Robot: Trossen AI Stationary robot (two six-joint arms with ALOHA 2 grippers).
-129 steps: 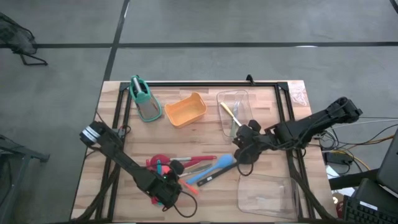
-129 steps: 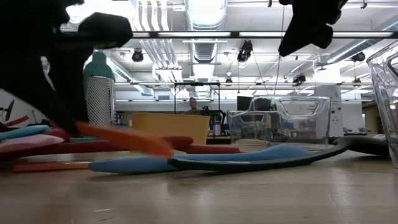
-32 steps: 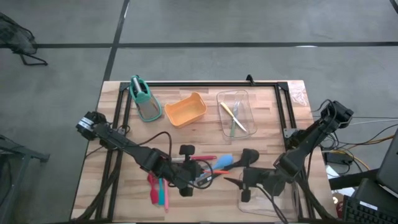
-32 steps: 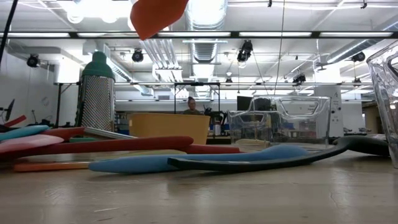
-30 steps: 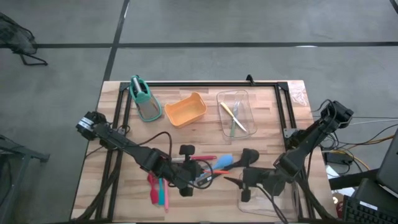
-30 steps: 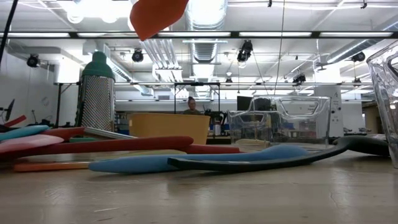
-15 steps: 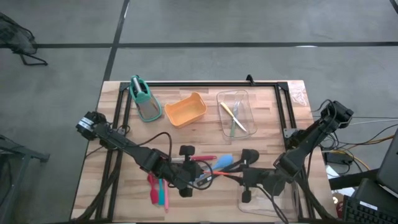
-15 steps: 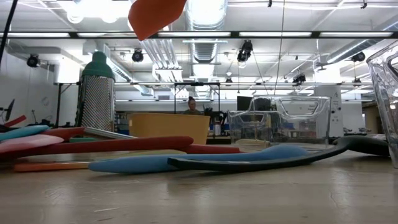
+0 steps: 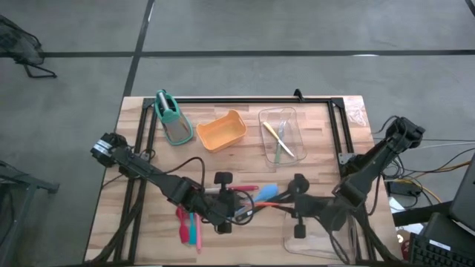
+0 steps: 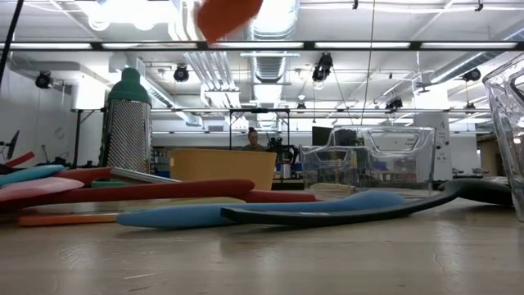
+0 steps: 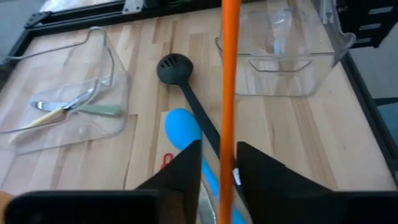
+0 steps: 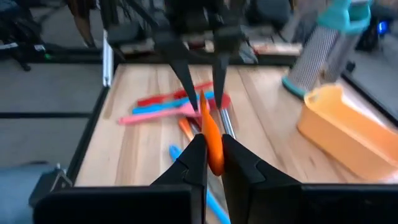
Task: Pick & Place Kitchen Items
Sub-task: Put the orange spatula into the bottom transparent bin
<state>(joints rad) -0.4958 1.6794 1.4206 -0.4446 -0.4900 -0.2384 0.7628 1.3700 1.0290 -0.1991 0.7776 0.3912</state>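
Grey concrete floor (image 9: 260, 30) around the wooden table (image 9: 245, 159), crossed by dark lines. Beyond the table, a wide open hall: white ceiling with ducts (image 10: 270, 49), beams and hanging lamps (image 10: 325, 65), pale walls, desks with monitors (image 10: 327, 135), a person (image 10: 252, 139) seated far off

Two dark jointed arms with black cables and tapered fingers (image 11: 258, 171).

Both arms reach inward, left pincer (image 9: 239, 210) parted, right pincer (image 9: 286, 202) clamped, tips facing.
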